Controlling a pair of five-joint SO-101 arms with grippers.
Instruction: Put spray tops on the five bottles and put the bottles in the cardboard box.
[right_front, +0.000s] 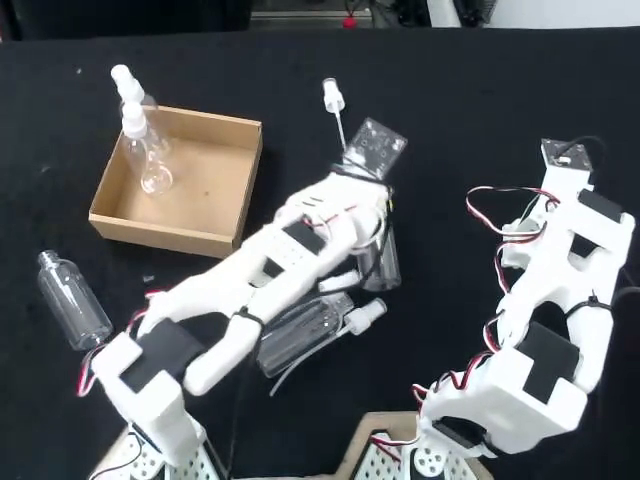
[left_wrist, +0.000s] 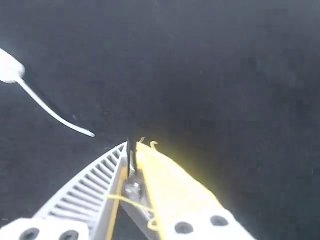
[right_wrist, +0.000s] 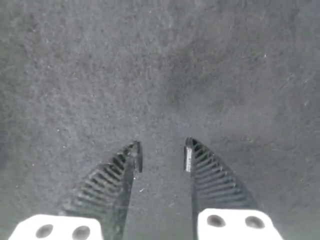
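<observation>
Loose spray top (right_front: 333, 97) — near left fingers (left_wrist: 95, 175)

Outstretched left arm (right_front: 270, 265) running low from base at 7 o'clock toward 1 o'clock, left gripper (left_wrist: 131, 146) with jaws pressed together, right arm (right_front: 555, 300) folded at 4 o'clock, wrist toward 2 o'clock, right gripper (right_wrist: 161, 152) with jaws parted

Edge cuts spray top (left_wrist: 9, 70); left arm (right_front: 270, 265) half-hides bottle (right_front: 308, 328).

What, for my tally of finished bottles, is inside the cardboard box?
A capped bottle stands in the cardboard box's far-left corner. A second spray top shows at that rim; its bottle is mostly covered.
</observation>
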